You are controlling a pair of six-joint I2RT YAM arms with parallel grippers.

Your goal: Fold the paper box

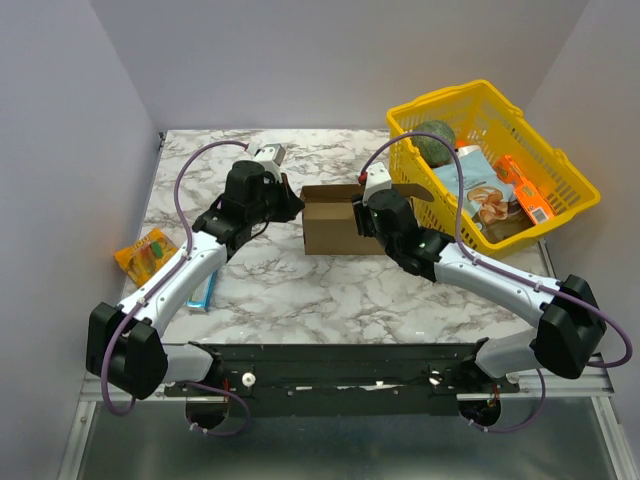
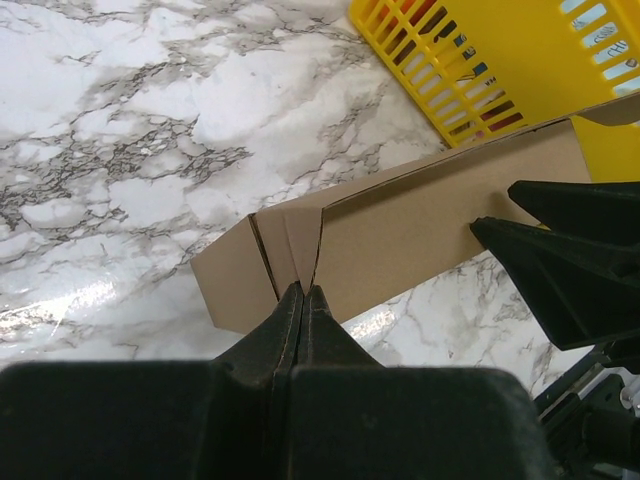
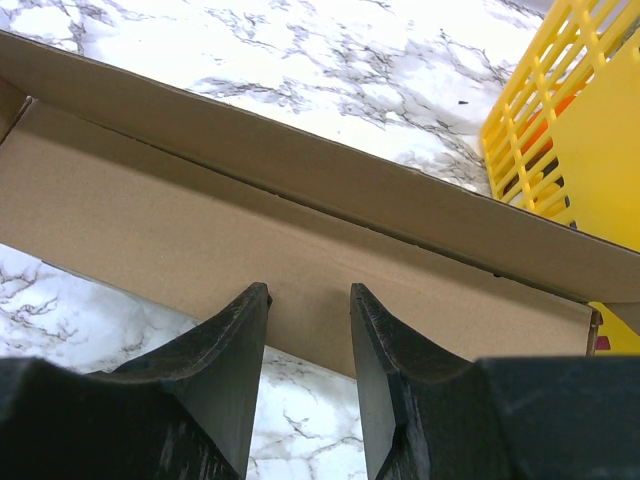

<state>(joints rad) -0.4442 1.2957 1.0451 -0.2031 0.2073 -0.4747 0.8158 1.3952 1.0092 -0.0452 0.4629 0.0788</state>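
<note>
Plainly the weak spot is the grip. The paper box (image 1: pixel 330 225) stands half formed in the middle of the table (image 1: pixel 300 300), with its long wall up and a flap loose at its right end, just beside the basket (image 1: pixel 440 96). The left gripper (image 2: pixel 303 292) has its fingers pressed together at the box's left corner seam. I see thin cardboard between them, so it seems to be holding, not pushing. The right gripper (image 3: pixel 308 290) is spread, its tips at the long wall with nothing clasped.

With only the left arm clamping it, a firm push could slide the light box across the table, or cave a wall in instead of creasing it. A drift to the right would jam the loose flap against the basket.

The marble-pattern top looks smooth and glossy — little to stop a skid. Plain pale walls close in on the left, back and right, and a snack packet (image 1: pixel 145 250) lies near the left edge.
</note>
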